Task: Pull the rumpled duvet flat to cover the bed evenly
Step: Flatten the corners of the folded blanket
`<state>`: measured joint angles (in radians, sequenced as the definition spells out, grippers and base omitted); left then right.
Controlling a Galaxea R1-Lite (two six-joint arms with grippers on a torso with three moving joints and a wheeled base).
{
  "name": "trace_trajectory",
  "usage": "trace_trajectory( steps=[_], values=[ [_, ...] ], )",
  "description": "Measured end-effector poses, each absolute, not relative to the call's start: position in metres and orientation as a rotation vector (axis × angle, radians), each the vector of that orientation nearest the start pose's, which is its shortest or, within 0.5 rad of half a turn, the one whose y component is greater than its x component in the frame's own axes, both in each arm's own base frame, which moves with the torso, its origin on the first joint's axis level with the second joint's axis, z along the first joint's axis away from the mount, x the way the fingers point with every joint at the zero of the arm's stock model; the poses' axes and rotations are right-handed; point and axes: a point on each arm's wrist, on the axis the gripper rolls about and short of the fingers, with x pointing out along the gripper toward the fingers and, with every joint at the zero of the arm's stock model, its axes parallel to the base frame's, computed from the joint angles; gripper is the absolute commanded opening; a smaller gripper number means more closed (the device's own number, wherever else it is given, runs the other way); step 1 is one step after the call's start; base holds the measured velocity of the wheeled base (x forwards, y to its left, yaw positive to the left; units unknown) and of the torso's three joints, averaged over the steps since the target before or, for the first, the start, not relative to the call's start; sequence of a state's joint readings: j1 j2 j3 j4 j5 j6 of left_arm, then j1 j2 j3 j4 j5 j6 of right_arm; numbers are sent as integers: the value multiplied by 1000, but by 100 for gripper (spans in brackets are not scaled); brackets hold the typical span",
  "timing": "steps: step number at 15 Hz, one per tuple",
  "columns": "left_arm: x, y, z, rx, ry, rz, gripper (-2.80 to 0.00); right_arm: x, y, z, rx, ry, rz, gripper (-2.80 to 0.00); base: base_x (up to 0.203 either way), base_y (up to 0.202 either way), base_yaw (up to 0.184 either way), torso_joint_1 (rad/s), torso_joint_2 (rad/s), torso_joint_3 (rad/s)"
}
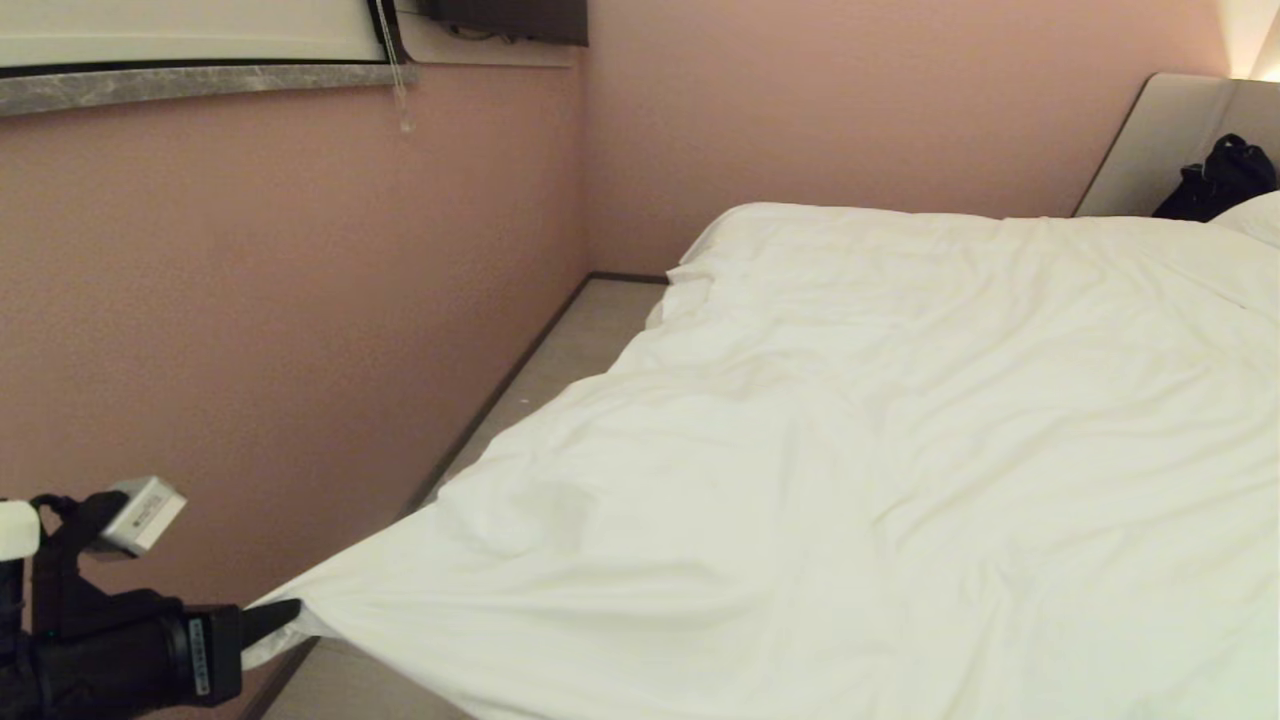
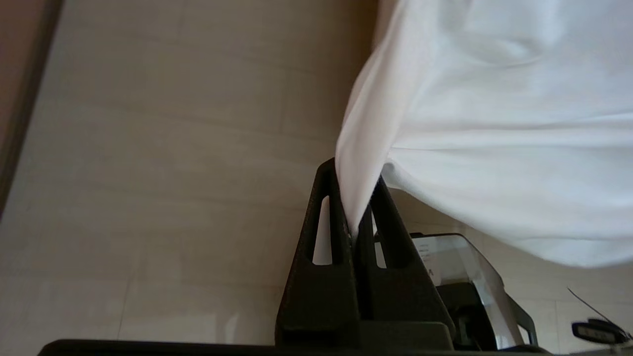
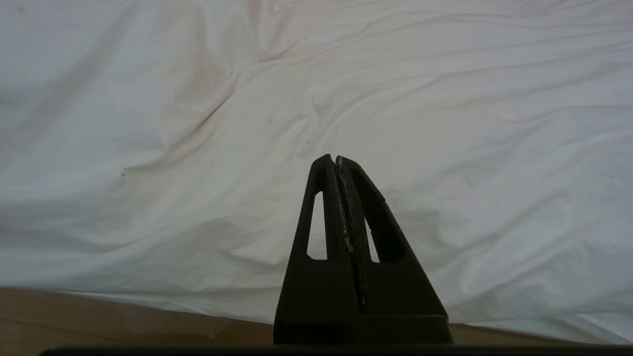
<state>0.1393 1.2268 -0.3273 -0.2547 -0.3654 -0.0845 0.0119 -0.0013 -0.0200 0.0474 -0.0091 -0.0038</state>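
The white duvet point(image 1: 860, 440) lies spread over the bed point(image 1: 1150, 150), softly creased, reaching from the near edge up to the headboard. Its near left corner is drawn out past the bed's side over the floor into a taut point. My left gripper point(image 1: 275, 615) is at the lower left, shut on that corner. In the left wrist view the white duvet point(image 2: 494, 123) fabric is pinched between the black fingers point(image 2: 326, 207) of the left gripper point(image 2: 355, 178). My right gripper point(image 3: 336, 160) hangs shut and empty before the creased duvet point(image 3: 247, 123); it is out of the head view.
A pink wall point(image 1: 250, 300) runs close along the bed's left side, leaving a narrow strip of pale floor point(image 1: 560, 350). A black bag point(image 1: 1215, 180) leans on the headboard next to a pillow point(image 1: 1255, 215). Part of my own base point(image 2: 470, 287) shows under the left gripper.
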Motion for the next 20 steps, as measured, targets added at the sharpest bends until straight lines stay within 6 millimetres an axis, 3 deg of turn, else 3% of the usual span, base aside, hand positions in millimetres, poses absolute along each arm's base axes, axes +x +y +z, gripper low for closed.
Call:
trace_trajectory(
  steps=[6, 13, 20],
  values=[
    [132, 19, 124, -280, 756, -89, -280, -24, 0, 76, -4, 26, 3, -280, 0, 0, 0, 0, 0, 0],
    [82, 9, 124, -316, 905, -75, -280, -24, -1, 76, -5, 27, 2, -280, 0, 0, 0, 0, 0, 0],
    [56, 4, 118, -352, 947, -57, -280, -24, 0, 76, -5, 26, 3, -280, 0, 0, 0, 0, 0, 0]
  ],
)
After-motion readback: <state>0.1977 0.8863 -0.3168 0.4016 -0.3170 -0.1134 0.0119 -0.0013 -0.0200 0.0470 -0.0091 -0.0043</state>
